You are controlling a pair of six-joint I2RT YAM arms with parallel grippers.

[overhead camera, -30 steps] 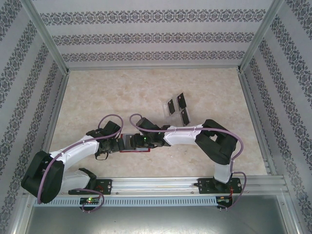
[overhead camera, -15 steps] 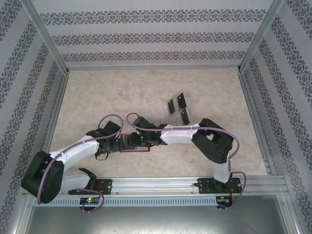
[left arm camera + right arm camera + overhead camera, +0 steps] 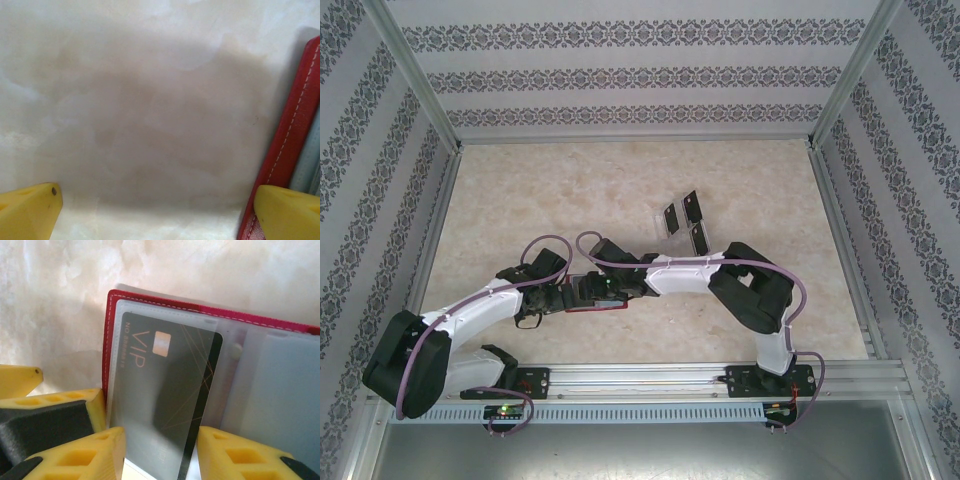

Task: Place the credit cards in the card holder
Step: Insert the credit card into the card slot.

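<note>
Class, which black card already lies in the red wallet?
The card marked VIP, under the red wallet's clear sleeve, by the right tool. The other cards sit apart, farther back on the table.

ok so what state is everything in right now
card holder: open, lying flat
credit card: mostly slid into the holder
other cards: not in the holder, by the clear tray
left gripper: open, one finger over the holder's edge
right gripper: part open, over the credit card
</note>
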